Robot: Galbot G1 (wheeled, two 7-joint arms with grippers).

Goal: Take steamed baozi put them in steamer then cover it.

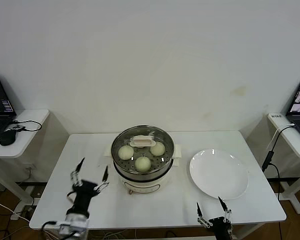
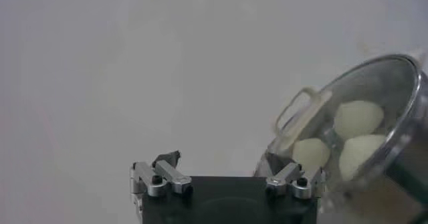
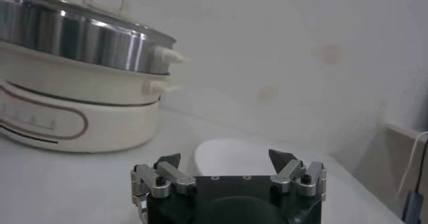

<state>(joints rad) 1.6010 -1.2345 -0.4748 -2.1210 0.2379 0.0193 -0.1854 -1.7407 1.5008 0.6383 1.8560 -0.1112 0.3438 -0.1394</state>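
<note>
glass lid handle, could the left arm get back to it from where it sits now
Probably yes. The left pincer stands open over bare white table, beside the round steel steamer. The cream oblong handle tops the clear glass lid, with nothing over it or between.

Shows the left gripper (image 2: pixel 227 172) with jaws spread wide and nothing between them, only the stubby finger bases (image 2: pixel 162 176) visible against a plain pale wall (image 2: pixel 134 58). Shows the steamer (image 2: pixel 394 165) just beyond the gripper, tilted in this view, with the cover (image 2: pixel 348 105) seated on its steel rim. Shows the cover's cream-white handle (image 2: pixel 299 112) at the centre of the glass. Shows three steamed baozi (image 2: pixel 358 118) under the glass, clustered close together inside the steamer.
</note>
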